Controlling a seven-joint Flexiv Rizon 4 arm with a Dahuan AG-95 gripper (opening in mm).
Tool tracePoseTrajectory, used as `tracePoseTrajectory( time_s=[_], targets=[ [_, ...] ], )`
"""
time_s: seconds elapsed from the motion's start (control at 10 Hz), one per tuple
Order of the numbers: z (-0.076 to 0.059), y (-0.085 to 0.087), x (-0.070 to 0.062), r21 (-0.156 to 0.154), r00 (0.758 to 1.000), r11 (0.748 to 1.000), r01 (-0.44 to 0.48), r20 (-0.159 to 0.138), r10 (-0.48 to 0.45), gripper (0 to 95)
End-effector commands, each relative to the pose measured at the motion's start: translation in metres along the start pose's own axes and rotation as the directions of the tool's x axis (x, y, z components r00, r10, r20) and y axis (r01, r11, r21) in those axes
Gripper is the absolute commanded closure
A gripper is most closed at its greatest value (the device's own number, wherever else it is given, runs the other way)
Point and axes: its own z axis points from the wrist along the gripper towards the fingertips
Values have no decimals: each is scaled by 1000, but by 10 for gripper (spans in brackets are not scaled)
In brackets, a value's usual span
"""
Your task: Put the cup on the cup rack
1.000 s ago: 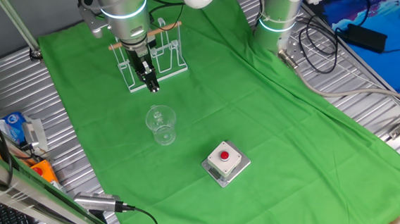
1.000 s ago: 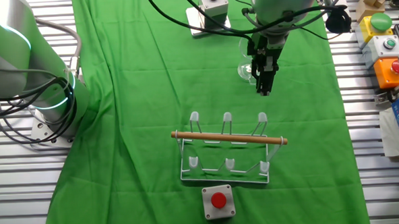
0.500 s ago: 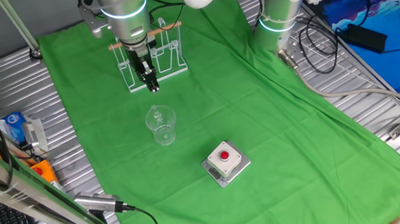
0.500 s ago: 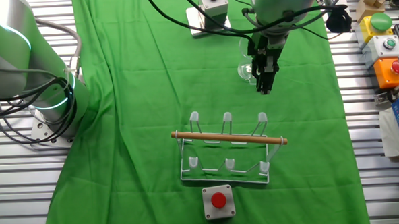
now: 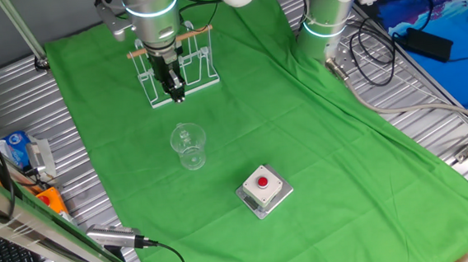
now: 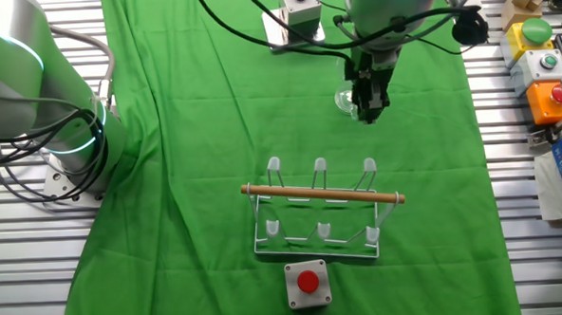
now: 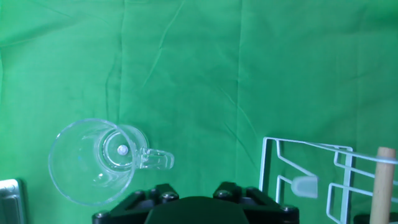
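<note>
Gripper point(image 5: 177, 94): two dark fingers pointing down, hanging above the green cloth point(image 5: 242, 122) between the cup rack point(image 5: 173, 62) and the cup point(image 5: 190, 146); fingers appear close together with nothing between them, touching nothing, though the exact gap cannot be made out in either fixed view, and the hand view shows only the dark gripper body at the bottom edge, fingertips out of sight. Cup: clear glass, upright on the cloth, well apart from the rack on its near side in one fixed view; partly hidden behind the gripper point(image 6: 368, 111) in the other fixed view; faint against the cloth, its handle toward the rack in the hand view point(image 7: 99, 160). Cup rack: white wire, wooden dowel across the top, upper part screened by the arm in one fixed view; cut off at the right edge of the hand view point(image 7: 323, 174). Grey box with red button point(image 5: 264, 188): beyond the cup from the rack. Second grey box point(image 6: 306, 283): just beside the rack's base.
</note>
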Motion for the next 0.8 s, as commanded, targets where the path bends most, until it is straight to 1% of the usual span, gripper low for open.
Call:
tracePoseTrajectory(
  time_s=[0.1, 0.8],
  targets=[
    [-1, 0, 2, 5, 1000, 1000, -2, 2, 2, 950],
    [-1, 0, 2, 5, 1000, 1000, 12, 2, -12, 950]
  ],
)
